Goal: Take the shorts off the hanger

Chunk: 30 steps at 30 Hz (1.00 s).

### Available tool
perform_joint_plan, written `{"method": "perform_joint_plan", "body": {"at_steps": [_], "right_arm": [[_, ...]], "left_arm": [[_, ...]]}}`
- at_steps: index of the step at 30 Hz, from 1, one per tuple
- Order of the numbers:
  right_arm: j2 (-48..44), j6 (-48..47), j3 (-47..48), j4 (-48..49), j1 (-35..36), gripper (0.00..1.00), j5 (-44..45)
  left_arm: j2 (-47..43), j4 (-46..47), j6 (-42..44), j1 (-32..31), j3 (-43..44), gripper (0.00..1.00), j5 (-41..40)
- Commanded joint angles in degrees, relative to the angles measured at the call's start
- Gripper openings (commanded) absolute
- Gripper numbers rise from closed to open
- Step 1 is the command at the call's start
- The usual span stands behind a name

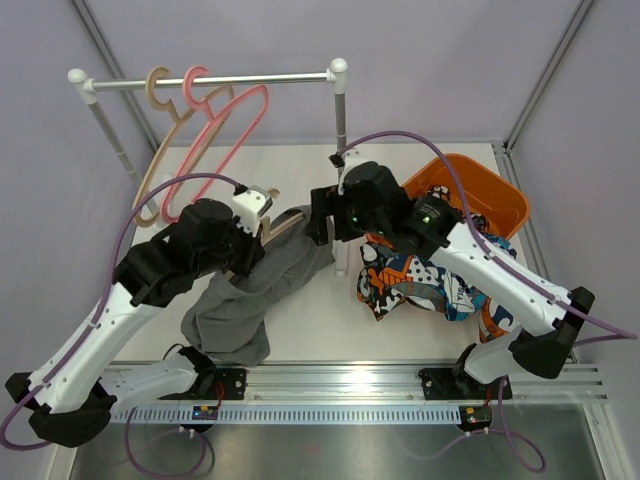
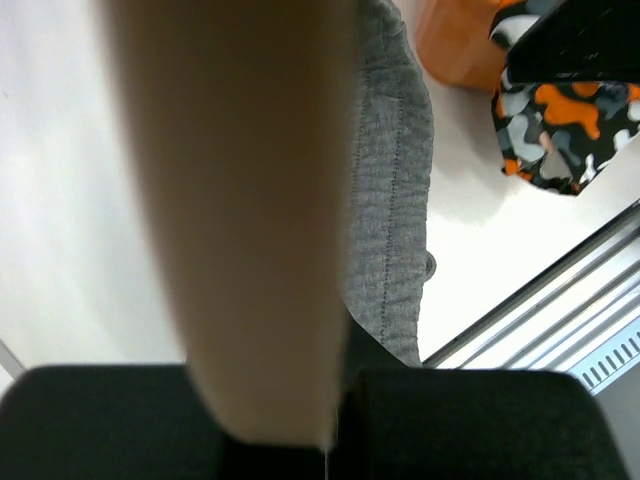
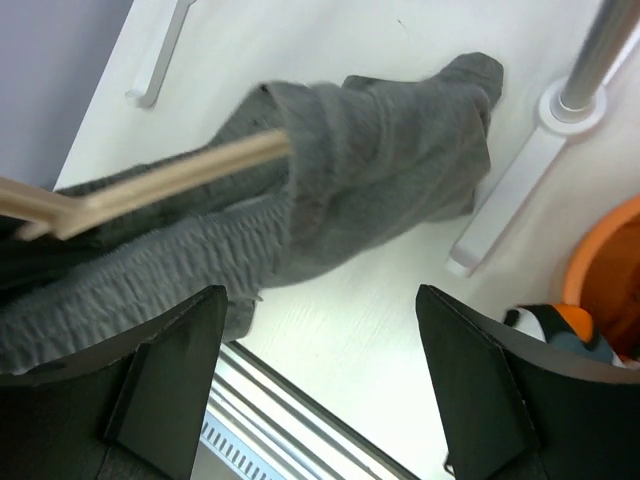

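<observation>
I had my left gripper [image 1: 258,207] pinched on the wooden hanger [image 2: 240,200], left of centre in the top view. The dark grey shorts [image 1: 250,300] hung on it, trailing onto the table [image 1: 320,320] at lower centre. My right gripper [image 3: 320,300] stood spread beside them, at centre.

Left arm [image 1: 110,300]: reaches forward and right.
Left end effector [image 1: 263,210]: clamped on hanger [image 2: 240,200].
Right arm [image 1: 490,265]: stretches forward-left.
Right end effector [image 3: 320,380]: fingers spread wide.
</observation>
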Motion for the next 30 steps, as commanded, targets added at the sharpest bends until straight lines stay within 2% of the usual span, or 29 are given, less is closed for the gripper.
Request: {"method": "perform_joint_plan", "body": {"at_steps": [1,12,16,19,22,23,25,30], "right_arm": [[3.83,2.29,4.97,-0.68,2.95,0.85,9.09],[11.49,3.79,8.93,-2.17,3.92,0.84,13.24],[14.56,3.44,11.91,-3.4,3.92,0.77,14.9],[15.79,3.26,12.97,-3.84,3.92,0.61,15.7],[16.24,3.17,13.85,-4.81,3.92,0.24,18.06],[16.15,3.0,14.11,-5.16,3.75,0.09,18.94],[15.71,3.0,14.99,-6.3,3.14,0.0,20.97],[12.65,2.29,14.03,-7.01,-2.84,0.0,20.18]], "left_arm": [[-2.33,5.31,-1.4,-0.54,-1.49,0.0,2.23],[-4.09,5.05,-0.7,-0.8,-0.88,0.0,5.22],[-4.7,4.96,-0.35,-0.89,-0.88,0.0,6.54],[-5.49,4.61,-0.09,-0.89,-0.44,0.0,7.77],[-5.93,3.21,0.53,-0.89,0.7,0.0,7.24],[-6.11,2.42,0.7,-0.89,1.22,0.0,7.24],[-6.37,1.71,1.23,-0.89,1.93,0.0,7.77],[-8.92,0.3,2.2,-0.89,3.6,0.0,7.07]]}}
